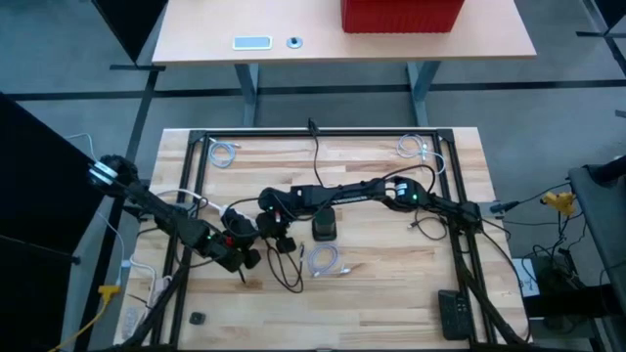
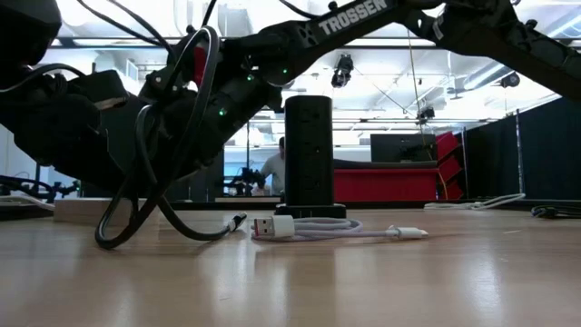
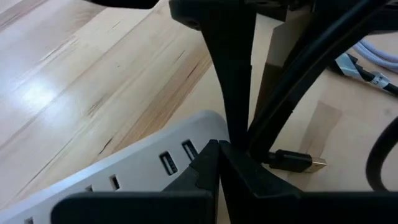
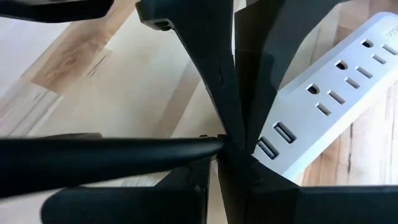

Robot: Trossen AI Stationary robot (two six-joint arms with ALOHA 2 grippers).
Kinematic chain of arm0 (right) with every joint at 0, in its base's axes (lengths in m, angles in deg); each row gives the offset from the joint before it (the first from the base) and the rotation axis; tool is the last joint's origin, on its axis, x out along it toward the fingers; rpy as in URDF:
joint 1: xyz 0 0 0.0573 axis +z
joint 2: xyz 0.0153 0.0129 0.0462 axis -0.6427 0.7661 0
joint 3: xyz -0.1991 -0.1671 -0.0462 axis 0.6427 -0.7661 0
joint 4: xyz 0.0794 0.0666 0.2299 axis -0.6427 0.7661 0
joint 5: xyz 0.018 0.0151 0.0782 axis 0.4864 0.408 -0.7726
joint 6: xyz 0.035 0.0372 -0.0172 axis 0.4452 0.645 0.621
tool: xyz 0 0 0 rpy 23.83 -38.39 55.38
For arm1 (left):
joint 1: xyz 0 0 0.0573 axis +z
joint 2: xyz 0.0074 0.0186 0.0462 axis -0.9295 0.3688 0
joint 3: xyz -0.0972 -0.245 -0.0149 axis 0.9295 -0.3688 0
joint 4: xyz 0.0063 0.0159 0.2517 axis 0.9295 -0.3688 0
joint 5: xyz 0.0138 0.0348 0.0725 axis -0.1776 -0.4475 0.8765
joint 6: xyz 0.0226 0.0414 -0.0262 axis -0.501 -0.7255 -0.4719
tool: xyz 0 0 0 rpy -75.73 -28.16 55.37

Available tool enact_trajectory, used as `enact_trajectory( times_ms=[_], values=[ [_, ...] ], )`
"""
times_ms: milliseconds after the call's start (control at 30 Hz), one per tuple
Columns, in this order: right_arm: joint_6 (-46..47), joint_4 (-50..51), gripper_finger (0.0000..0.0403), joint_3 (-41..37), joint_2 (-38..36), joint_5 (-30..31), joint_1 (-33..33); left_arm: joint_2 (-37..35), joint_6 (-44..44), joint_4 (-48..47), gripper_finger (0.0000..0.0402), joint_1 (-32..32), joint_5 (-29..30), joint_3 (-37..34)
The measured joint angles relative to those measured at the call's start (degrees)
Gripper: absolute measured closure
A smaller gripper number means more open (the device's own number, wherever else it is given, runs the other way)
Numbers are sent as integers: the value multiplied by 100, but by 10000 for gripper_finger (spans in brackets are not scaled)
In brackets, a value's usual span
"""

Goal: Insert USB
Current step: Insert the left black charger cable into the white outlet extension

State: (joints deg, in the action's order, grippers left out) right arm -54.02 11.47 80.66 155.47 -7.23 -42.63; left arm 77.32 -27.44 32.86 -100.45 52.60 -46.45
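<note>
A white power strip (image 3: pixel 143 174) (image 4: pixel 336 93) with USB ports (image 3: pixel 168 163) (image 4: pixel 277 140) lies on the wooden table under both grippers. The black USB cable's plug (image 3: pixel 295 160), with a gold metal tip, sticks out beside my left gripper (image 3: pixel 227 146) (image 1: pixel 241 256), which is shut just past the strip's end. My right gripper (image 4: pixel 233 148) (image 1: pixel 279 235) is shut on the black cable (image 4: pixel 106 158) next to the strip's USB ports. In the low view the cable hangs in a loop (image 2: pixel 136 213) to the table. My left gripper pinches the black USB cable right behind its plug (image 3: pixel 270 157), between the two fingertips. The plug lies across the fingers, level and just above the table. My right gripper pinches the black cable (image 4: pixel 208 146) between its fingertips. The cable runs off sideways across the fingers, lifted clear of the table.
A black tower power strip (image 1: pixel 325 227) (image 2: pixel 309 150) stands at mid table, to the right of both grippers. A white USB cable (image 1: pixel 323 262) (image 2: pixel 313 227) lies coiled in front of it. More coiled cables lie at the far corners (image 1: pixel 223 153) (image 1: pixel 416 147), and a remote (image 1: pixel 455 313) near the right front.
</note>
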Motion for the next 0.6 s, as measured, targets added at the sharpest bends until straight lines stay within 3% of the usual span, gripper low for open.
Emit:
enact_trajectory(
  times_ms=[233,433,600],
  values=[
    [145,39,398,-28,-133,162,-24,-9,80,-64,402,2,17,1],
    [61,173,398,-31,-225,695,-123,-13,105,-58,402,-7,-149,11],
    [25,84,398,-31,-225,668,-132,-16,115,-35,402,-7,-168,14]
  ],
)
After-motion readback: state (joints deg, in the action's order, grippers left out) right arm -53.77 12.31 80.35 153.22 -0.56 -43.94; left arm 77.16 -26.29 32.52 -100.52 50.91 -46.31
